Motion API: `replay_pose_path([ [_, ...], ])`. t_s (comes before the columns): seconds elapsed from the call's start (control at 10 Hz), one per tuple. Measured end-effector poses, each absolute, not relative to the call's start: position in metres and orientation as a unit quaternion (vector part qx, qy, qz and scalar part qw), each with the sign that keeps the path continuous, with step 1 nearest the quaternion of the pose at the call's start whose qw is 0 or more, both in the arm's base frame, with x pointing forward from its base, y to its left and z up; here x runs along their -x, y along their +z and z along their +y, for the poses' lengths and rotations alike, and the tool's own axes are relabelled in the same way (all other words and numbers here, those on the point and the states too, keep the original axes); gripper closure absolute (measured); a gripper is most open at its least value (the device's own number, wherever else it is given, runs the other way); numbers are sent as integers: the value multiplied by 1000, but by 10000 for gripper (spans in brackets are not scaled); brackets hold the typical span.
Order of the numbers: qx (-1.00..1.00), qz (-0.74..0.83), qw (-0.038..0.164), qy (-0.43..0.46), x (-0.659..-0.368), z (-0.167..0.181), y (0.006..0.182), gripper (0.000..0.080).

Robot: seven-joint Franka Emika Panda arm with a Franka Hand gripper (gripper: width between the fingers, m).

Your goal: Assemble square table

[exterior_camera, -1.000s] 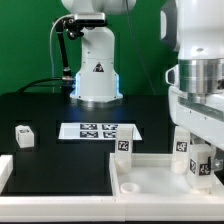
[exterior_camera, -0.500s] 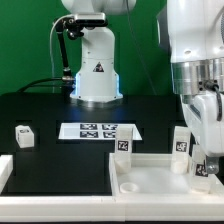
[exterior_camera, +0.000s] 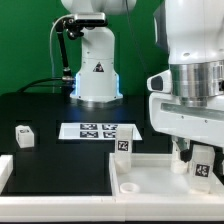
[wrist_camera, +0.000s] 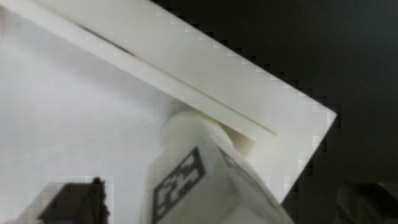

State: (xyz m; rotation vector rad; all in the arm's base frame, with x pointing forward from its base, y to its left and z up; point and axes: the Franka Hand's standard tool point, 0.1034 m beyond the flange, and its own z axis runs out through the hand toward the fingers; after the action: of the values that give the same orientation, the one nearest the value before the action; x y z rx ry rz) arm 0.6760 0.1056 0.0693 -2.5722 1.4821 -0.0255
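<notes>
Arm (exterior_camera: 192, 70) hovering over white plastic square slab w/ raised rim (exterior_camera: 150, 178), exterior view's right. Gripper (wrist_camera: 217, 205) fingers apart, flanking white tagged leg block (wrist_camera: 199, 172). Risk: off-centre closing tips leg.

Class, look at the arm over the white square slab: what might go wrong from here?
The gripper straddles the upright white tagged leg block near the corner of the white square slab; closing off-centre may tip it. Another tagged leg stands by the slab's rim; a swing might topple it.
</notes>
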Motion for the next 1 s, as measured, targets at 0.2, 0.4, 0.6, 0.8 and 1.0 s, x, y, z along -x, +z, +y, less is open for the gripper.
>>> replay_pose_path([
  [0.2,909,411,73,-17,-676,103,69,150],
  [0.4,936,346,54,-22,-678,101,72,150],
  [0.6,931,361,54,-22,-678,101,72,239],
  [0.8,903,426,56,-17,-678,101,72,441],
  [1.0,871,488,58,-14,-678,101,71,511],
])
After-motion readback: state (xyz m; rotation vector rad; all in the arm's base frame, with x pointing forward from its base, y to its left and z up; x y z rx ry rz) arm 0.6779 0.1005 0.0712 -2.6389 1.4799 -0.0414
